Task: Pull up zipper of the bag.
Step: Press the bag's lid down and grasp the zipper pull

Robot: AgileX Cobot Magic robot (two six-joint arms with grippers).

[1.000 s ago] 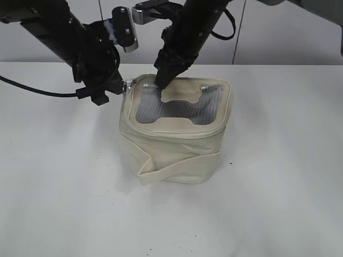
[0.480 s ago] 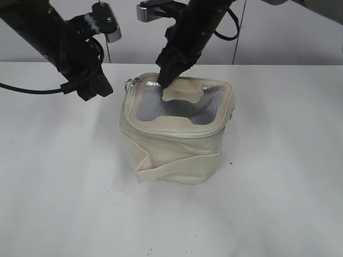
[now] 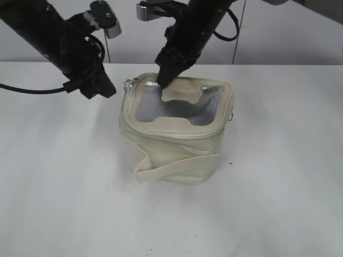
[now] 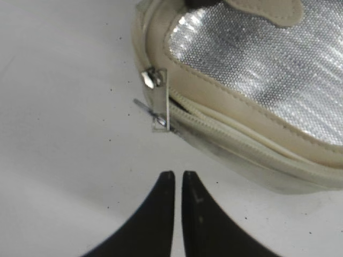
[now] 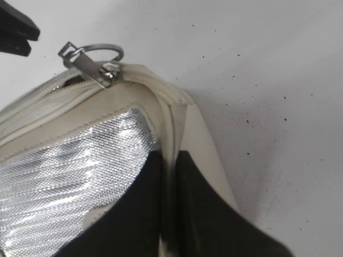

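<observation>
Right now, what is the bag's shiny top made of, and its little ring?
The top panel looks like silvery see-through mesh or ribbed plastic: tiny dots glint in the light. The ring pull looks like polished metal, thin and silver. The bag body seems soft cream cloth or faux leather, creased at its strap.

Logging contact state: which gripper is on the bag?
The right gripper, pinching the back rim of the bag. The left gripper is shut, off the bag, beside the zipper pull.
</observation>
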